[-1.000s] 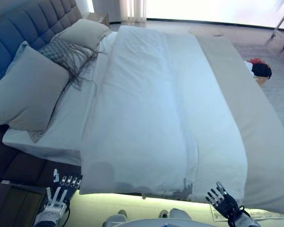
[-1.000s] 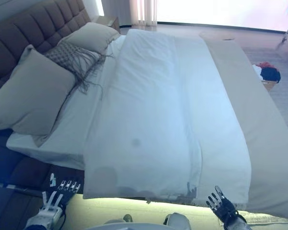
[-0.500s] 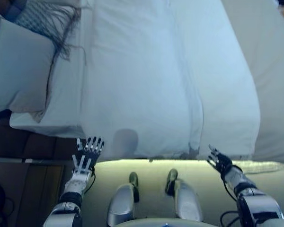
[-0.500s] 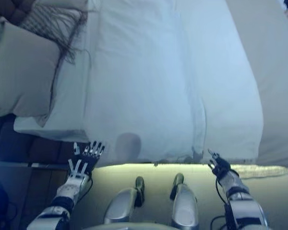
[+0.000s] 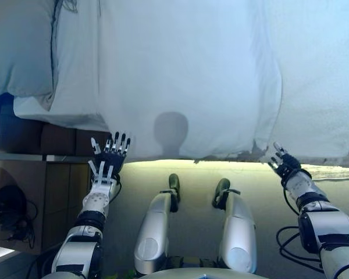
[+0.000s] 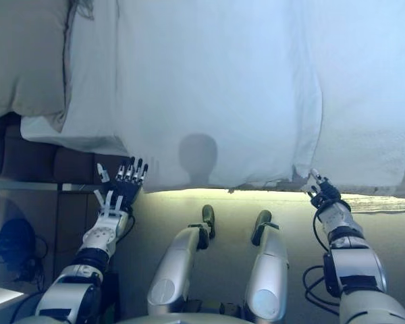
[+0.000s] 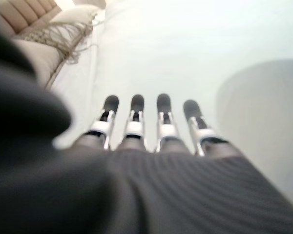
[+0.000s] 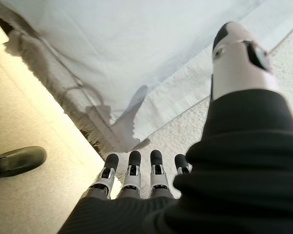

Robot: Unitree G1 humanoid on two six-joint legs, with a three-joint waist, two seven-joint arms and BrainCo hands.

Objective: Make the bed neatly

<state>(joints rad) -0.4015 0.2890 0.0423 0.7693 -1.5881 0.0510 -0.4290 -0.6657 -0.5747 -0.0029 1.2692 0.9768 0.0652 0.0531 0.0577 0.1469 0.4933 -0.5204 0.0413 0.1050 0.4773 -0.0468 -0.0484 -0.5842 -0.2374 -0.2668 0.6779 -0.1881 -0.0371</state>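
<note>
A white duvet (image 5: 186,75) covers the bed and hangs over its near side edge. My left hand (image 5: 107,164) is open, fingers straight, just below the duvet's left hanging corner and not touching it; the left wrist view shows its fingers (image 7: 136,114) pointing at the white cloth. My right hand (image 5: 284,164) is open too, reaching toward the duvet's lower hem near a dangling corner (image 8: 129,119). A beige pillow (image 5: 17,46) lies at the head end on the left. Beige bedding (image 8: 185,129) shows under the duvet on the right.
A dark bed base (image 5: 52,139) shows under the mattress on the left. A brown nightstand (image 5: 32,197) stands at lower left beside my left arm. The pale floor (image 5: 198,197) runs along the bedside.
The camera has tilted down, so the bed edge sits higher in view. The right hand has lowered and the left has stayed at about the same height, both near the duvet's hanging edge, still open.
</note>
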